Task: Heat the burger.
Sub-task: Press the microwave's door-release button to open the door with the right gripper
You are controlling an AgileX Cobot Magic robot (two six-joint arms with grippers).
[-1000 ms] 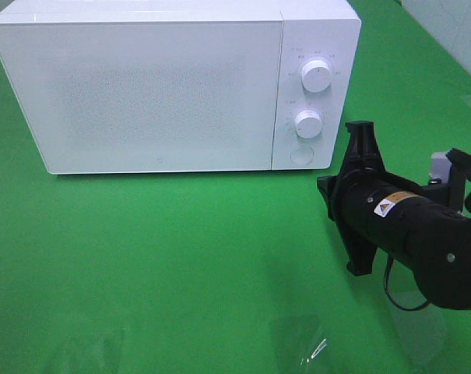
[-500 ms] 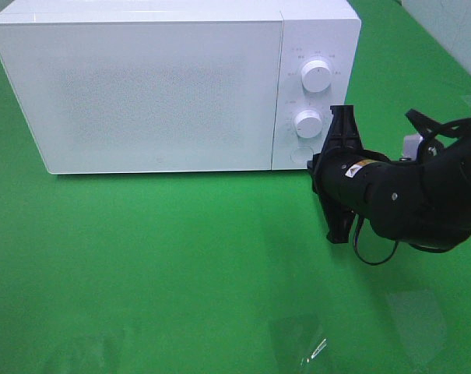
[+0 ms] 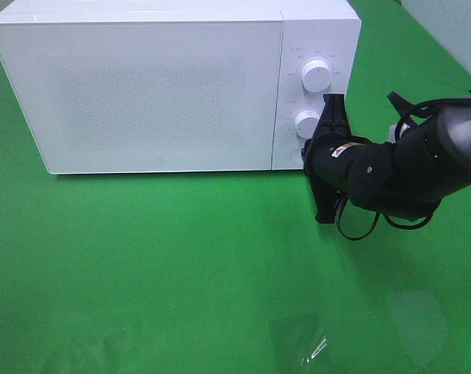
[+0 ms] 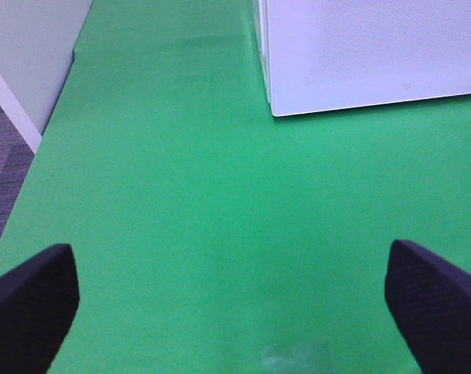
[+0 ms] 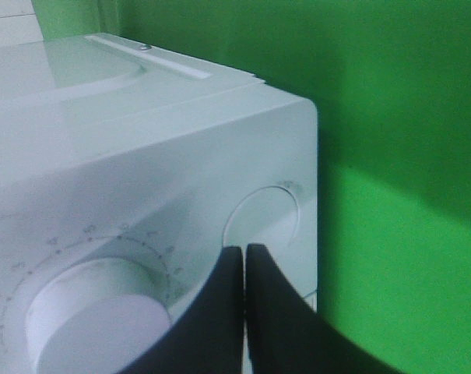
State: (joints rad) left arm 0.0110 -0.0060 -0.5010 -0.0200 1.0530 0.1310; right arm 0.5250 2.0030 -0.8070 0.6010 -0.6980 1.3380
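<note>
Pressing its fingers together with no gap, the right gripper (image 5: pixel 244 261) pointed at the microwave (image 3: pixel 181 12) control panel, between the lower dial (image 5: pixel 95 312) and the round button (image 5: pixel 262 214). The left gripper (image 4: pixel 233 300) stood fully open above the green table cover (image 3: pixel 181 257). The door (image 3: pixel 142 93) was shut; the burger's location could not be determined.

1. I see bright, even overhead light on the green counter (image 3: pixel 181 257), with pale glare patches low in the high view.
2. The microwave (image 3: pixel 157 86) casts only a thin, soft shadow at its base.
3. In my left wrist view, the left pincer (image 4: pixel 231 312) tips look blurred.
4. My right wrist view is close and soft: the dial (image 5: pixel 95 319) is out of focus, and the right pincer (image 5: pixel 244 312) is a dark silhouette.
</note>
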